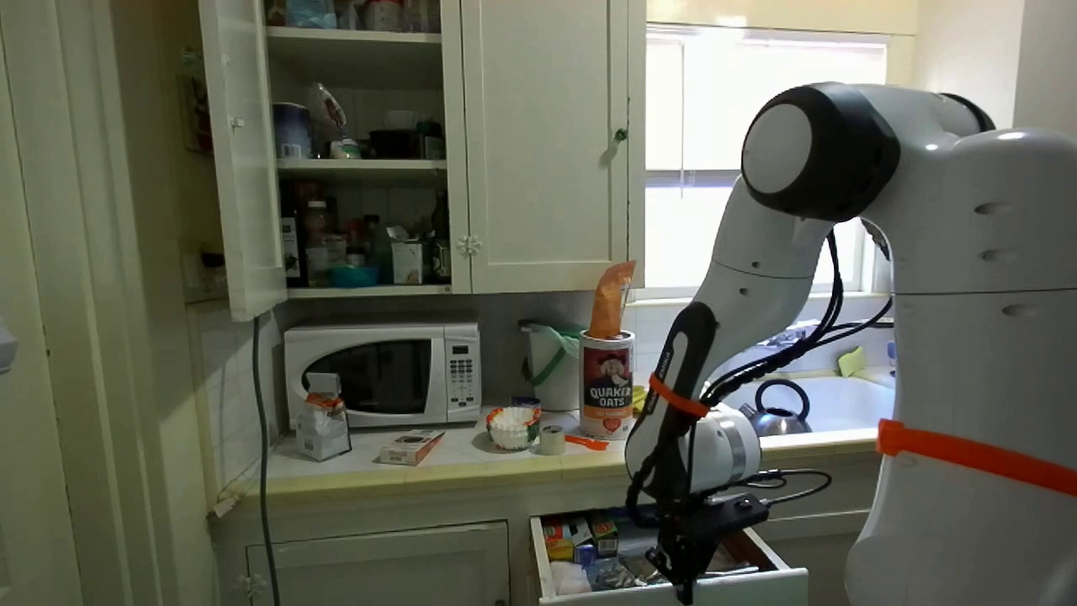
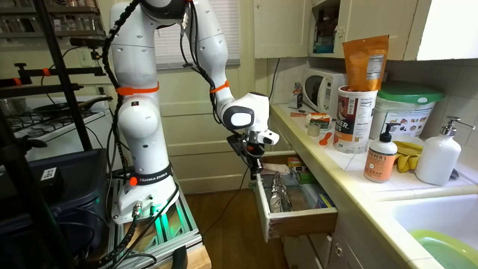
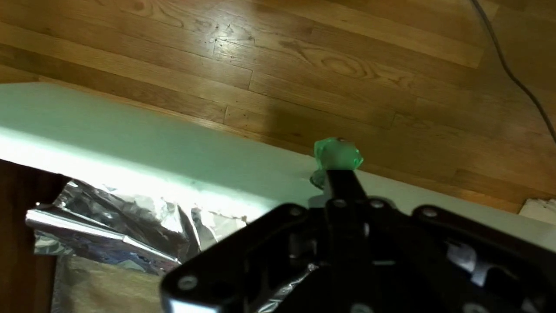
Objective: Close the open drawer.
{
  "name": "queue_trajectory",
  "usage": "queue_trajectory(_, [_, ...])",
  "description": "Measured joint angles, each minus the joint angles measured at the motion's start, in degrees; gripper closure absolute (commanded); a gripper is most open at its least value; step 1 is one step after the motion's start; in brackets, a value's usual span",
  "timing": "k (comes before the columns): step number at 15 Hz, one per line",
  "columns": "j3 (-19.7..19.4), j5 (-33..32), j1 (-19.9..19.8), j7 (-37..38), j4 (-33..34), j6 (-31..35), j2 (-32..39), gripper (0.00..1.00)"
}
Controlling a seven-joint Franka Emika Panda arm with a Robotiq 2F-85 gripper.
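Note:
The white drawer is pulled out below the counter, in both exterior views (image 1: 770,587) (image 2: 263,209). Foil, small boxes and bags lie inside it. Its white front panel (image 3: 173,152) crosses the wrist view, with a green glassy knob (image 3: 323,152) on its outer face. My black gripper points down at the drawer front in both exterior views (image 1: 683,589) (image 2: 255,175). In the wrist view the gripper (image 3: 341,176) has its fingers together, with nothing seen between them. The fingertips overlap part of the knob; I cannot tell whether they touch it.
The counter edge (image 2: 328,160) overhangs the drawer. On the counter stand an oats canister (image 1: 606,383), a microwave (image 1: 383,370) and soap bottles (image 2: 380,157). An upper cupboard door (image 1: 244,160) stands open. A dark cord (image 3: 512,74) lies on the wooden floor.

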Motion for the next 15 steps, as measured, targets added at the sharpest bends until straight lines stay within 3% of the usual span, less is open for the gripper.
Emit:
queue_trajectory(5, [-0.88, -2.97, 0.11, 2.82, -0.21, 6.35, 2.49, 1.00])
queue_trajectory(10, [-6.45, -10.63, 2.39, 7.61, -0.27, 16.49, 4.50, 1.00])
queue_trajectory(15, [-9.34, -10.22, 3.82, 7.21, 0.52, 25.91, 7.73, 1.00])
